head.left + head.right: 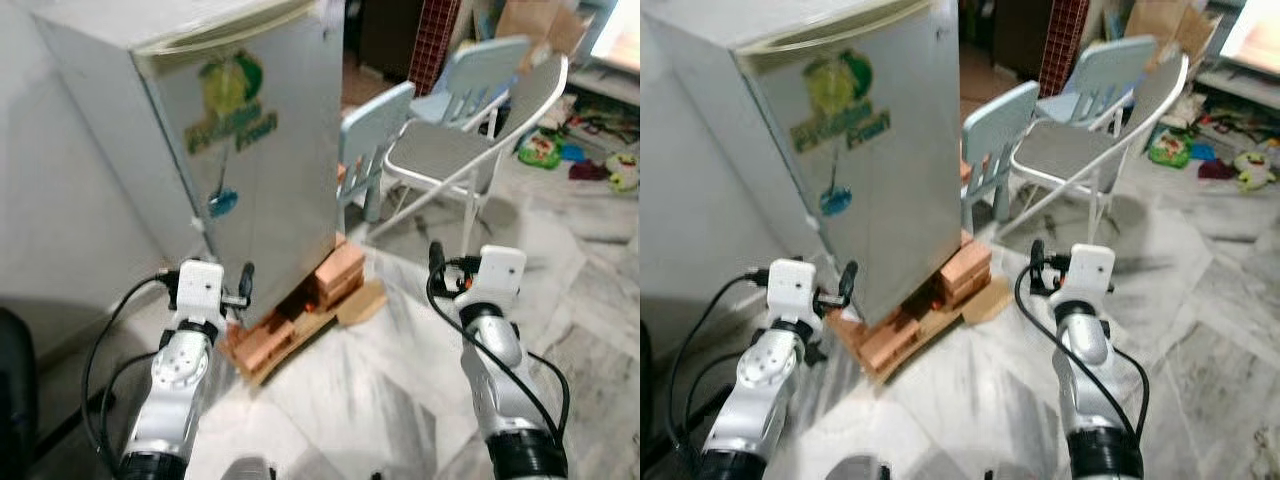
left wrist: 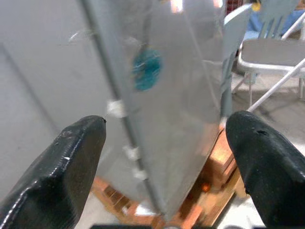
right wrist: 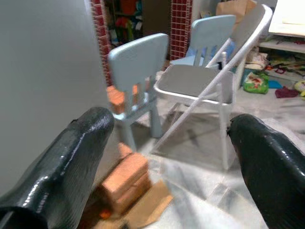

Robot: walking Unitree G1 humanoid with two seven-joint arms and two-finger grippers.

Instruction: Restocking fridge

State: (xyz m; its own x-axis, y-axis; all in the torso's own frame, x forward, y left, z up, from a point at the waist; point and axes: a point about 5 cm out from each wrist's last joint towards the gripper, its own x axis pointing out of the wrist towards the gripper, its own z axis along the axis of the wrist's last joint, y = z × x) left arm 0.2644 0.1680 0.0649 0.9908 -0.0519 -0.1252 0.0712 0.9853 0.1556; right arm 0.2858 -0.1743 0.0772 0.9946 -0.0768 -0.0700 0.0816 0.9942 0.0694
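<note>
one fridge (image 1: pixel 250 150), three chairs (image 1: pixel 375 150), two claws (image 2: pixel 164 157)

The fridge (image 1: pixel 250 150) is pale grey with a green-and-yellow sticker (image 1: pixel 230 100) and a teal one (image 1: pixel 222 203). It stands on orange bricks (image 1: pixel 338 272). The small chairs (image 1: pixel 375 140) are light blue, the folding chair (image 1: pixel 470 140) grey and white, the floor (image 1: pixel 380 390) grey-veined marble.

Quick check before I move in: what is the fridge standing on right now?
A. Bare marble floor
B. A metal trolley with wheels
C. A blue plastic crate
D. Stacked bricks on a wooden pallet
D: the grey fridge sits raised on orange bricks laid over a wooden pallet, with its door shut and both open grippers, left and right, short of it.
</note>
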